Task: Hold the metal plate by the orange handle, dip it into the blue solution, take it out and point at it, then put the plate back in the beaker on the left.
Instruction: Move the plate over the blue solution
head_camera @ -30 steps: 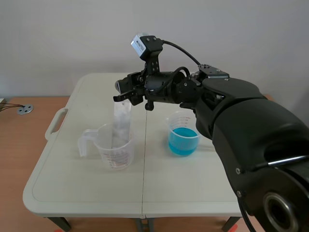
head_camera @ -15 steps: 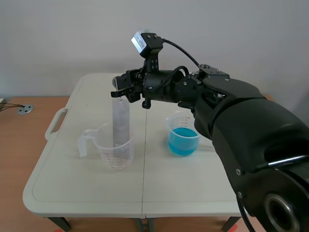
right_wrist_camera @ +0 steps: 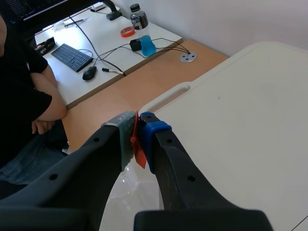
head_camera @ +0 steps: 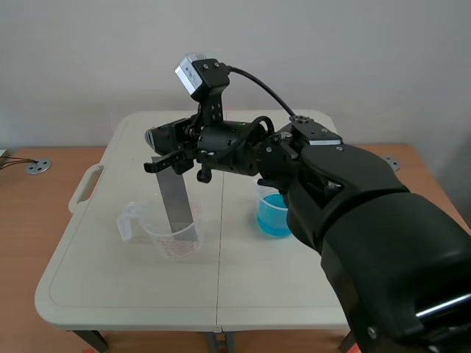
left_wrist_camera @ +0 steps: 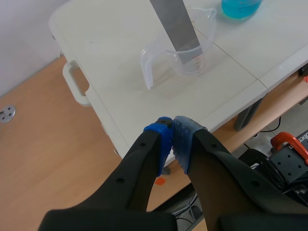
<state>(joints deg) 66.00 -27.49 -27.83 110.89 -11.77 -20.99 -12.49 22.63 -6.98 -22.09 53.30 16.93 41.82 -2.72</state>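
Tilted leftward since a sec ago, grey metal plate (head_camera: 176, 200) hangs from right hand (head_camera: 163, 158) (clamped on orange handle (right_wrist_camera: 138, 144)), tip in clear plastic beaker (head_camera: 173, 246). Prob. lift-out; next: clear rim, cross to blue solution (head_camera: 274, 217).

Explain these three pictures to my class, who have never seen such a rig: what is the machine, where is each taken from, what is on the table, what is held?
This is a robot with two black arms, each ending in a two-fingered gripper. The wide picture looks out from between the arms over a white table. The other two come from cameras on the wrists. On the table stand a clear beaker and a beaker of blue solution. The right gripper is shut on the orange handle of a metal plate, whose lower end is inside the clear beaker. The left gripper is shut and holds nothing.
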